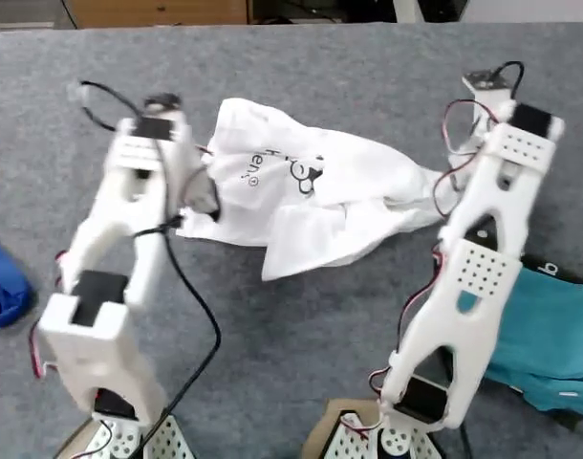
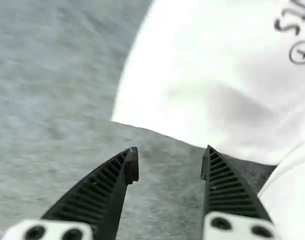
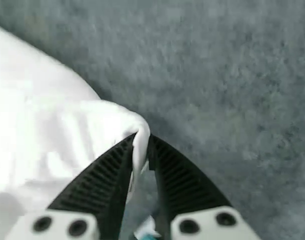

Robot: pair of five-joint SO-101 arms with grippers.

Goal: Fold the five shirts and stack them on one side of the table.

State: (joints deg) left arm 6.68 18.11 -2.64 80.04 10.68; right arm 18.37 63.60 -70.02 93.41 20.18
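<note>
While its ribbed black fingers pinch a rounded fold of thin white cloth, the right end effector is clamped on the 3 o'clock end of the white shirt. The shirt lies crumpled at the centre of the bench. It is soft, smooth cotton, bunched into loose ridges and overlapping flaps, with a dark printed design facing up near its middle. The bench is covered in a grey, felt-like mat with a fine nap.

The left end effector is partly open with nothing between its fingers. Its two tapered, ridged tips are poised over bare grey mat just beside the shirt's curved 9 o'clock edge.

From the high view, the left arm, made of blocky white plastic and trailing black cable, rises from its base at 7 o'clock. It bends toward 11 o'clock and hooks down at the shirt's edge. The right arm has white shells dotted with small holes and carries red and black wiring. It stretches from its base near 5 o'clock toward 1 o'clock, with its wrist tipped down to the cloth.

A teal shirt lies in a flat fold at 4 o'clock, partly under the right arm. A blue shirt sits bunched at the bench's 9 o'clock edge.
</note>
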